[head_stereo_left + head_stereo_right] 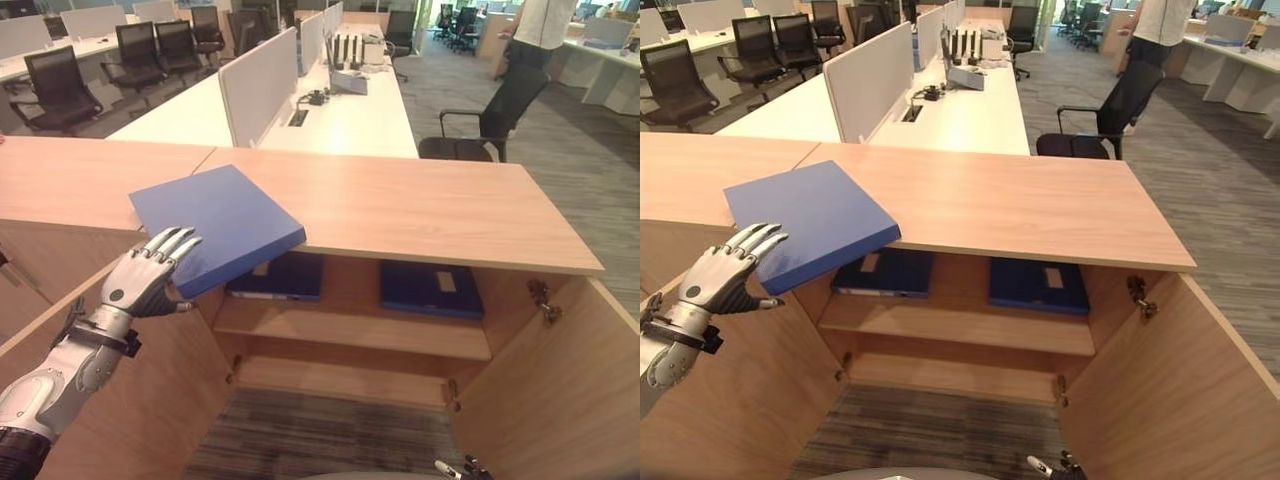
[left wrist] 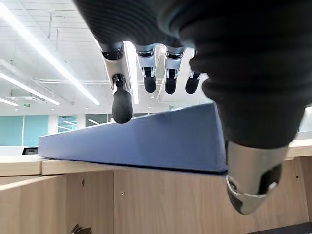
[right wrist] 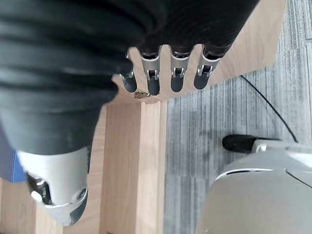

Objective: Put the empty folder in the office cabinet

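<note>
Blue folder (image 1: pixel 215 228) lies flat on top of the wooden cabinet (image 1: pixel 420 205), on the surface above the left bay, with its near corner sticking out over the front edge.

Left robot hand (image 1: pixel 150 275) is up at the overhanging near edge of the folder, fingers (image 2: pixel 122 100) straight and spread, tips over the folder's top face. Cannot tell if they touch. In the left wrist view the thumb sits apart below the folder's level, nothing pinched.

Right robot hand (image 3: pixel 161 73) hangs low by the cabinet's lower right, over the grey carpet (image 3: pixel 219 122). Fingers straight and relaxed, holding nothing. Fingertips just show at the bottom edge of the left eye view.

Both cabinet doors are swung open: left door (image 1: pixel 120 400) below the left arm, right door (image 1: pixel 560 390) on the other side. Upper shelf (image 1: pixel 350 330) carries two dark blue folders lying flat, one left (image 1: pixel 280 277), one right (image 1: pixel 432 288), well apart.

Behind the cabinet: white desks (image 1: pixel 330 115) with divider panels, black office chairs (image 1: pixel 490 115), and a person (image 1: pixel 540 30) standing at top right.
</note>
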You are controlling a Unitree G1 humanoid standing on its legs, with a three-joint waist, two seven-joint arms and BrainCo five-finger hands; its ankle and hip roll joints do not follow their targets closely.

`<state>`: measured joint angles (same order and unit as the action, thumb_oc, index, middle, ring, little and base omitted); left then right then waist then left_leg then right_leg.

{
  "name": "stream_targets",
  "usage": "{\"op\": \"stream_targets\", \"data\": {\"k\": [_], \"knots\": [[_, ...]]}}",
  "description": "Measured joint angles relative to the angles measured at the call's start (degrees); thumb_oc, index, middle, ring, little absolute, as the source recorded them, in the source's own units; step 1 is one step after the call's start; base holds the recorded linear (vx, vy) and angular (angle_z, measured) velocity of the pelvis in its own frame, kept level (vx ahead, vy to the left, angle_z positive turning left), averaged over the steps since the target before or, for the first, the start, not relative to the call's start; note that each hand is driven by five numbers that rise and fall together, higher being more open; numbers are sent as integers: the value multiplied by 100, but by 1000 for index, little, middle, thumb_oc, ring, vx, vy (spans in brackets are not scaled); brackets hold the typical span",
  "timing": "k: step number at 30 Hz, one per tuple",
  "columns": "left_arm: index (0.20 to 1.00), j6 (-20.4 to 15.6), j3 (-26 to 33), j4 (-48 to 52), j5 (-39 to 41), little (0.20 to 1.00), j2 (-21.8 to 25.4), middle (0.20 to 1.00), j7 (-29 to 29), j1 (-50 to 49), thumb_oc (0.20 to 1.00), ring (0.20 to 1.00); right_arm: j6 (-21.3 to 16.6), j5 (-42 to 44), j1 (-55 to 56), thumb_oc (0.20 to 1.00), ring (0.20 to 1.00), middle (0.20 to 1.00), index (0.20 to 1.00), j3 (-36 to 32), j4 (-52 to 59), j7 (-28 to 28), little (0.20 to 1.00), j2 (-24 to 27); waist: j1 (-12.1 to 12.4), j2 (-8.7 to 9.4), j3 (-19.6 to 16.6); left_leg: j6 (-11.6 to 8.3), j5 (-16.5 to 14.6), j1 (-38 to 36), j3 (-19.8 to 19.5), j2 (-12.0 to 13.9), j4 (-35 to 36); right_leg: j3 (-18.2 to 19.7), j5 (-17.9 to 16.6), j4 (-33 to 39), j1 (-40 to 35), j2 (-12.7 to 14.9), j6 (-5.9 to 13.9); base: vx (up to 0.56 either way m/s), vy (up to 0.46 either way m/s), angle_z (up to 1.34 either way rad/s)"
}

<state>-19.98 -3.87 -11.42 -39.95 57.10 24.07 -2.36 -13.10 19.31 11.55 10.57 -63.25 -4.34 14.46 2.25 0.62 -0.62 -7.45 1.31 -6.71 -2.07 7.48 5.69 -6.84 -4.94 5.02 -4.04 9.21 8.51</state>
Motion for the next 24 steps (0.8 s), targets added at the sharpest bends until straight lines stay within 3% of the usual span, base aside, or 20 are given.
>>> {"op": "stream_targets", "data": {"k": [6,24], "knots": [[1000,-2,-131,-96,-10,1000,0,1000,-52,42,1000,1000,-1,437,-1,1000,1000,1000,1000,-210,-2,59,1000,-36,-13,17,-11,0,0,-1,8,0,0,8,0,0,5,3,0,0,0,0],[1000,27,-333,-432,-205,1000,2,1000,-45,256,1000,1000,-2,675,3,1000,1000,1000,1000,-217,-6,111,1000,-126,-24,61,-45,0,-1,-1,29,0,1,41,-6,0,22,5,2,0,0,0]]}}
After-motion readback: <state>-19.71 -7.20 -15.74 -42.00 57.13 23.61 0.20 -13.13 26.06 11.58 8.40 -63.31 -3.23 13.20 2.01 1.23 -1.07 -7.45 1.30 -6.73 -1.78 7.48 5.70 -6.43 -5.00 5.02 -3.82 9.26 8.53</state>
